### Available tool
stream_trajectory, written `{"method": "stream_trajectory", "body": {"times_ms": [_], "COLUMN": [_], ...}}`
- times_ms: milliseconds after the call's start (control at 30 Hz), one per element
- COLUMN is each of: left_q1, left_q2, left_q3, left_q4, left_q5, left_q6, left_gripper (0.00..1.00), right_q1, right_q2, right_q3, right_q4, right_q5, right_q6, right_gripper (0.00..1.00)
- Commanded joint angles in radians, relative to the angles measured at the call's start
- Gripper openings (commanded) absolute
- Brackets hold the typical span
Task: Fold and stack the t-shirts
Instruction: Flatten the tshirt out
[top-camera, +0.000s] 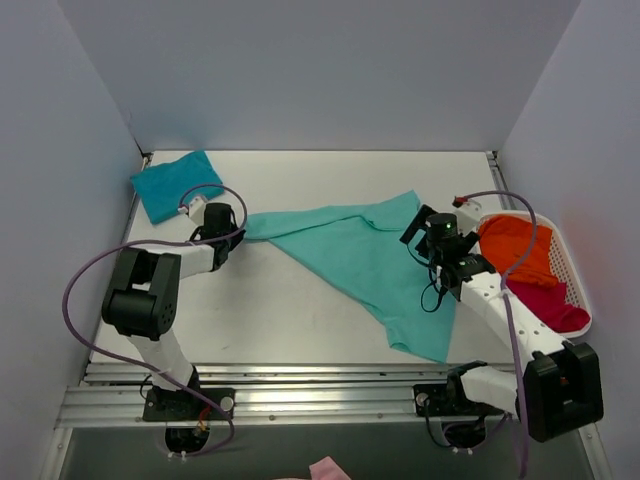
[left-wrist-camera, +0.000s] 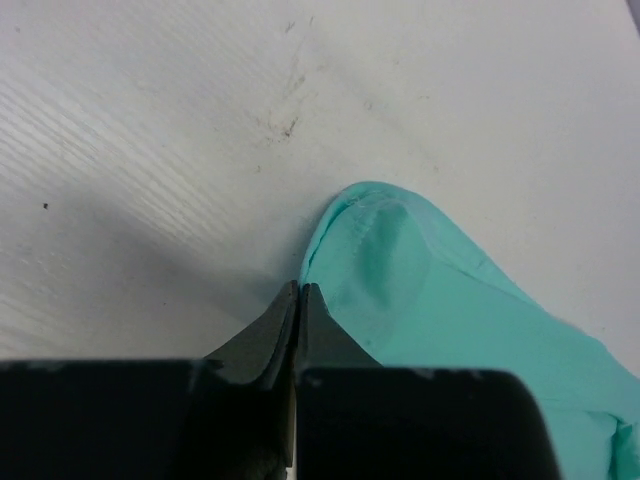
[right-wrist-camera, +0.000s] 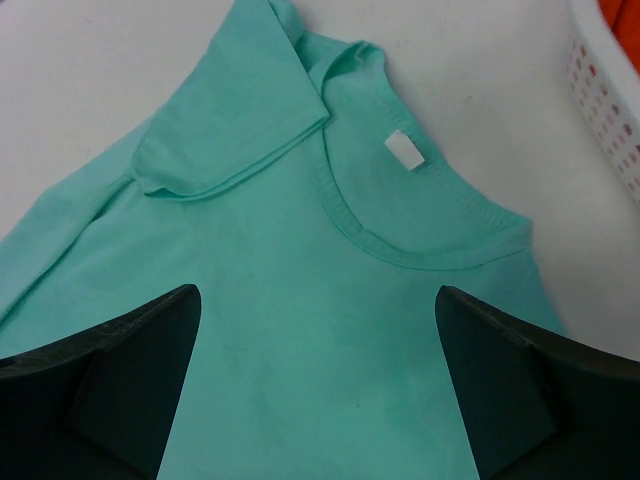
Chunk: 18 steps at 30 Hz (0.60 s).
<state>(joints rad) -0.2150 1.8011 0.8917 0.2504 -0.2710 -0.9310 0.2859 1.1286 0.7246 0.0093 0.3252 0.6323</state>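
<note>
The mint-green t-shirt (top-camera: 365, 262) lies spread across the table's middle, drawn to a point at the left. My left gripper (top-camera: 236, 230) sits at that point. In the left wrist view its jaws (left-wrist-camera: 299, 292) are shut on the shirt's edge (left-wrist-camera: 420, 290) at the table surface. My right gripper (top-camera: 414, 228) is open and empty above the shirt's chest (right-wrist-camera: 310, 330), just below the neckline and white label (right-wrist-camera: 405, 150). The darker teal t-shirt (top-camera: 175, 185) lies folded at the far left corner. The orange t-shirt (top-camera: 518, 250) and magenta t-shirt (top-camera: 548, 303) lie in a basket.
A white perforated basket (top-camera: 575, 270) stands at the right edge; its wall shows in the right wrist view (right-wrist-camera: 605, 95). Grey walls enclose the table on three sides. A metal rail (top-camera: 300, 385) runs along the front edge.
</note>
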Motion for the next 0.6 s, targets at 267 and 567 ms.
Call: {"method": "stream_trajectory", "body": {"times_ms": [267, 567], "left_q1": [0.060, 0.106], "left_q2": [-0.031, 0.023], "left_q3": [-0.026, -0.042], "left_q4": [0.055, 0.134], "left_q5": [0.078, 0.151], "left_q6": [0.077, 0.112], "left_gripper": [0.02, 0.02], "right_q1": [-0.021, -0.011], "right_q2": [0.475, 0.726], "right_q3": [0.196, 0.437], "right_q4": [0.202, 0.212], "right_q5": [0.064, 0.129], "right_q6": [0.086, 0.064], "right_gripper": [0.97, 0.92]}}
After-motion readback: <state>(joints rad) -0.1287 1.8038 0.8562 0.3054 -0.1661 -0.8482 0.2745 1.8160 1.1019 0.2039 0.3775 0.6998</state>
